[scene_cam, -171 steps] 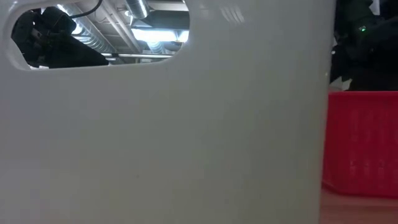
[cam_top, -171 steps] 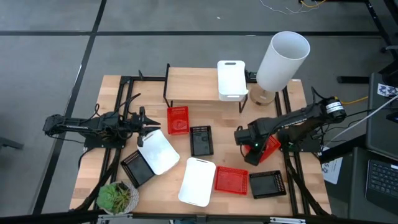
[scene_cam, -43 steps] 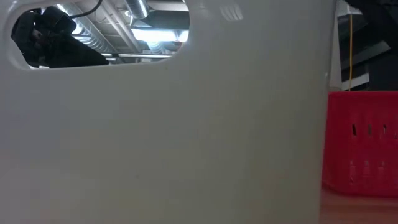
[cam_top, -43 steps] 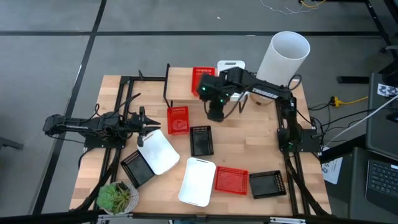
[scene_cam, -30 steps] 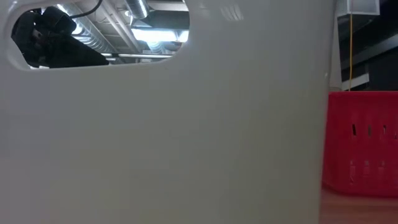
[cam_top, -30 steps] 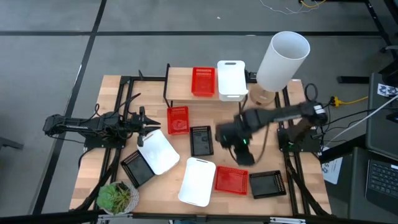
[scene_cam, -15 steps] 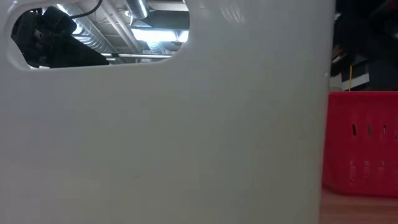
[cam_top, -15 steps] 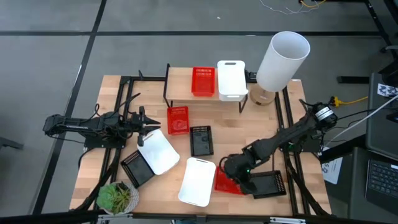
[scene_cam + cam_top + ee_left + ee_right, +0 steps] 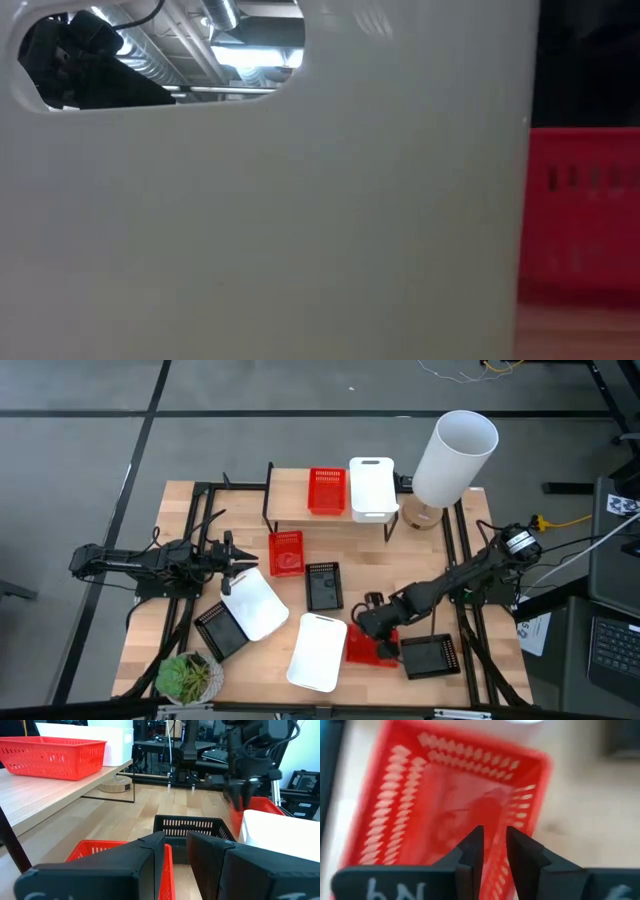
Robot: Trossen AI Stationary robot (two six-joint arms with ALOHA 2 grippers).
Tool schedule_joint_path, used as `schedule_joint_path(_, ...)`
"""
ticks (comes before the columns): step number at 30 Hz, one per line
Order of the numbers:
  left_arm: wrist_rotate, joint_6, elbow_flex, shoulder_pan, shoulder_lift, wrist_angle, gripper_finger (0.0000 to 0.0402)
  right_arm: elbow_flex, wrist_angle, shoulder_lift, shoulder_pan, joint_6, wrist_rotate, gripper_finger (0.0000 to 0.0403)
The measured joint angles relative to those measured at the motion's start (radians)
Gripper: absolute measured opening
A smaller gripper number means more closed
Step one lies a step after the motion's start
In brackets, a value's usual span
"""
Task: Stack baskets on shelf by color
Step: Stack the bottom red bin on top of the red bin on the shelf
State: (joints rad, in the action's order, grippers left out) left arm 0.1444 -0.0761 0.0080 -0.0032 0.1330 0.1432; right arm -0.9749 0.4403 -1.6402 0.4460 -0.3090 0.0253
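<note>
On the shelf (image 9: 295, 500) stand a red basket (image 9: 327, 490) and a white basket (image 9: 372, 487). More baskets lie on the table: red (image 9: 286, 552), black (image 9: 323, 585), white (image 9: 254, 603), black (image 9: 220, 630), white (image 9: 318, 651) and black (image 9: 430, 656). My right gripper (image 9: 375, 625) points steeply down over another red basket (image 9: 435, 805) near the table's near edge. Its fingers are a narrow gap apart (image 9: 494, 840), beside the basket's long wall. I cannot tell whether they touch it. My left gripper (image 9: 176, 845) waits level at the table's left, slightly open.
A tall white cylinder (image 9: 455, 455) stands at the far right beside the shelf. A potted plant (image 9: 188, 678) sits at the near left corner. In the low view a white basket wall (image 9: 260, 200) fills most of the picture, with a red basket (image 9: 580, 220) beside it.
My right gripper has swung from the middle of the table toward the near edge, over the red basket there, tipping more steeply downward. A red basket has moved onto the shelf; the other baskets have stayed where they were.
</note>
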Motion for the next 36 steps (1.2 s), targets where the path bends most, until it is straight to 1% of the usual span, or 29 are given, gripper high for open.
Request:
schedule_joint_path(4, 0.000, 0.000, 0.000, 0.000, 0.000, 0.000, 0.0074, 0.000, 0.024, 0.000, -0.035, -0.012, 0.213, 0.0083)
schedule_joint_path(6, 0.000, 0.000, 0.000, 0.000, 0.000, 0.000, 0.0074, 0.000, 0.058, 0.000, -0.055, -0.060, 0.312, 0.0083)
schedule_joint_path(8, 0.000, 0.000, 0.000, 0.000, 0.000, 0.000, 0.0074, 0.000, 0.128, 0.000, -0.073, -0.135, 0.390, 0.0083)
schedule_joint_path(10, 0.000, 0.000, 0.000, 0.000, 0.000, 0.000, 0.0074, 0.000, 0.226, 0.000, -0.087, -0.228, 0.427, 0.0083)
schedule_joint_path(14, 0.000, 0.000, 0.000, 0.000, 0.000, 0.000, 0.0074, 0.000, 0.467, 0.000, -0.102, -0.474, 0.417, 0.0083)
schedule_joint_path(16, 0.000, 0.000, 0.000, 0.000, 0.000, 0.000, 0.0074, 0.000, 0.559, 0.000, -0.102, -0.577, 0.404, 0.0083)
schedule_joint_path(17, 0.000, 0.000, 0.000, 0.000, 0.000, 0.000, 0.0074, -0.002, 0.592, 0.000, -0.099, -0.623, 0.374, 0.0083)
schedule_joint_path(19, 0.000, 0.000, 0.000, 0.000, 0.000, 0.000, 0.0074, -0.012, 0.613, 0.000, -0.093, -0.663, 0.274, 0.0083)
schedule_joint_path(21, 0.000, 0.000, 0.000, 0.000, 0.000, 0.000, 0.0074, -0.031, 0.591, 0.000, -0.080, -0.653, 0.197, 0.0083)
schedule_joint_path(22, 0.000, 0.000, 0.000, 0.000, 0.000, 0.000, 0.0074, -0.043, 0.583, 0.000, -0.073, -0.627, 0.185, 0.0083)
schedule_joint_path(31, 0.000, 0.000, 0.000, 0.000, 0.000, 0.000, 0.0074, -0.229, 0.593, 0.000, -0.048, -0.302, 0.179, 0.0083)
schedule_joint_path(33, 0.000, 0.000, 0.000, 0.000, 0.000, 0.000, 0.0074, -0.241, 0.628, 0.000, -0.041, -0.272, 0.156, 0.0083)
schedule_joint_path(36, 0.000, 0.000, 0.000, 0.000, 0.000, 0.000, 0.0074, -0.224, 0.681, 0.000, -0.033, -0.266, 0.087, 0.0083)
